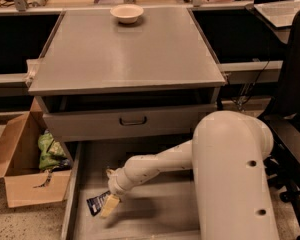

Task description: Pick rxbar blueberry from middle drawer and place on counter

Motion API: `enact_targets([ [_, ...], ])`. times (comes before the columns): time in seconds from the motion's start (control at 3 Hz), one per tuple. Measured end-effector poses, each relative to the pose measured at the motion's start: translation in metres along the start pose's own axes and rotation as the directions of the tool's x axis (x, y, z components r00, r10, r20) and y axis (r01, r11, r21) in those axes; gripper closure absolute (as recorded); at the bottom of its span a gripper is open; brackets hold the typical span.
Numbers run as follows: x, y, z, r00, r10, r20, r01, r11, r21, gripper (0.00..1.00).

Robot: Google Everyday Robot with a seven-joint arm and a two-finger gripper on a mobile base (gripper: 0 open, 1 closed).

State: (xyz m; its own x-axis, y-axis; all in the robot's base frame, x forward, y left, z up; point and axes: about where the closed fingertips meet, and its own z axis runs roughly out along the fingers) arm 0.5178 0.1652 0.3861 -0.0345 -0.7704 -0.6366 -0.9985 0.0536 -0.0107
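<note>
The tool [109, 205] is coming down over the bar [95, 203] at the drawer's [97, 156] seven o'clock, and has yet to grip it. Lifting to the surface [125, 54] at twelve o'clock remains.

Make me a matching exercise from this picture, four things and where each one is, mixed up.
1. shallow cream round bowl
2. tan-tipped robot gripper
3. small dark-wrapped rectangular snack bar
4. crumpled green bag

A. lying on the floor of the open grey metal drawer
B. inside the brown cardboard box
C. at the far end of the matte grey counter
D. down in that drawer, at the snack bar's right end

Pairs: 1-C, 2-D, 3-A, 4-B.
</note>
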Motion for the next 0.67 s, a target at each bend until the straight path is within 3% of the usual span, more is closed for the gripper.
enact_targets([
  [0.33, 0.005, -0.001, 0.029, 1.0, -0.007, 0.002, 0.007, 0.9993, -0.037, 0.0],
  [0.67, 0.014, -0.002, 0.05, 1.0, 0.001, -0.004, -0.001, 0.9981, -0.062, 0.19],
])
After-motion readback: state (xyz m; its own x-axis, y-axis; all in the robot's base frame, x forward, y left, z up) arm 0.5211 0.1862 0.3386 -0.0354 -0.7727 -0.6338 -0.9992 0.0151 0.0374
